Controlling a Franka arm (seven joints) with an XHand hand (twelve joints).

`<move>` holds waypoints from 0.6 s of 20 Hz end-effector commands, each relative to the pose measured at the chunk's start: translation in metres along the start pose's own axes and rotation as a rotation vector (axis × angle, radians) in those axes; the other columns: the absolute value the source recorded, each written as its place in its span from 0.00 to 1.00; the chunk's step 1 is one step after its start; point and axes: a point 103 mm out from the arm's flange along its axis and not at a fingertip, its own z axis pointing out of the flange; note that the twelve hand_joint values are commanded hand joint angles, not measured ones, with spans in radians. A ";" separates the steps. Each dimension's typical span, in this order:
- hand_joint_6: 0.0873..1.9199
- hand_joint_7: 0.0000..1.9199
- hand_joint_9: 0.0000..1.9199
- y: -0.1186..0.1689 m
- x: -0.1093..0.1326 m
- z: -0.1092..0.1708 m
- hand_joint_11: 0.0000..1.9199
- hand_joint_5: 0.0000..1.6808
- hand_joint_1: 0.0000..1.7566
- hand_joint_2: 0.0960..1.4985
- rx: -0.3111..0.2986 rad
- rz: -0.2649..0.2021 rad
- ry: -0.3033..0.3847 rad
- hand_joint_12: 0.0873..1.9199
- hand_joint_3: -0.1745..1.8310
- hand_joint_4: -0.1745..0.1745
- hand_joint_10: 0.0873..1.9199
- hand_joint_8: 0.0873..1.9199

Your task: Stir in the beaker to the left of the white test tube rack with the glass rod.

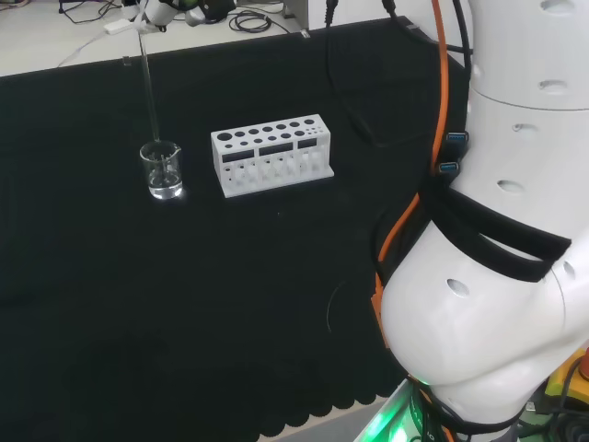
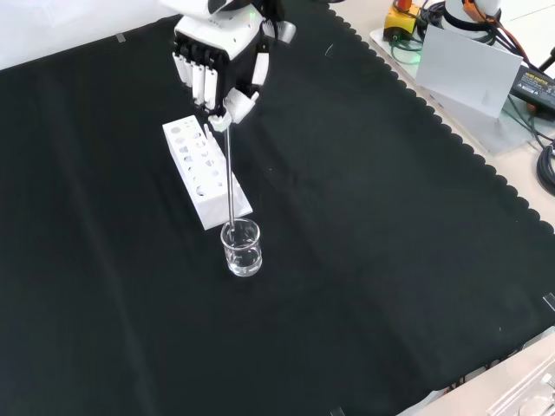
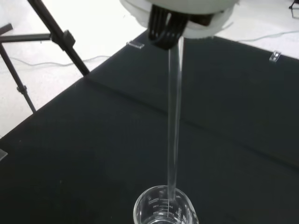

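A small clear glass beaker (image 1: 162, 171) with some clear liquid stands on the black cloth, left of the white test tube rack (image 1: 270, 154) in the head view. In the front view the beaker (image 2: 241, 248) sits in front of the rack (image 2: 202, 171). The hand (image 2: 217, 65) hangs above them, its fingers and thumb pinched on the top of a long glass rod (image 2: 229, 169). The rod (image 1: 149, 90) runs down nearly upright and its lower end dips inside the beaker (image 3: 164, 210), as the wrist view shows along the rod (image 3: 174, 126).
The arm's white links (image 1: 502, 230) stand at the right of the head view, with orange and black cables. The black cloth's scalloped edge (image 2: 451, 139) runs along the front view's right. A tripod leg (image 3: 56, 35) stands off the cloth.
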 end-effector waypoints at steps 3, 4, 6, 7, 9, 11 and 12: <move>0.26 0.59 0.80 0.002 -0.005 0.007 0.80 0.68 0.74 0.50 0.015 0.002 0.012 0.49 0.35 0.00 0.51 0.58; 0.26 0.59 0.80 0.001 -0.007 0.008 0.80 0.68 0.74 0.50 0.017 0.003 0.012 0.49 0.35 0.00 0.51 0.58; 0.26 0.59 0.80 -0.001 -0.010 0.010 0.80 0.68 0.74 0.50 0.019 0.003 0.020 0.49 0.35 0.00 0.51 0.58; 0.26 0.59 0.80 -0.001 -0.012 0.011 0.80 0.68 0.74 0.50 0.021 0.005 0.026 0.49 0.35 0.00 0.51 0.58; 0.26 0.59 0.80 -0.002 -0.013 0.014 0.80 0.68 0.74 0.50 0.024 0.004 0.029 0.49 0.35 0.00 0.51 0.58; 0.27 0.59 0.80 -0.003 -0.014 0.017 0.81 0.68 0.74 0.49 0.024 0.003 0.031 0.48 0.36 0.00 0.51 0.58; 0.27 0.59 0.80 -0.003 -0.014 0.019 0.81 0.68 0.74 0.49 0.026 0.001 0.031 0.48 0.36 0.00 0.51 0.58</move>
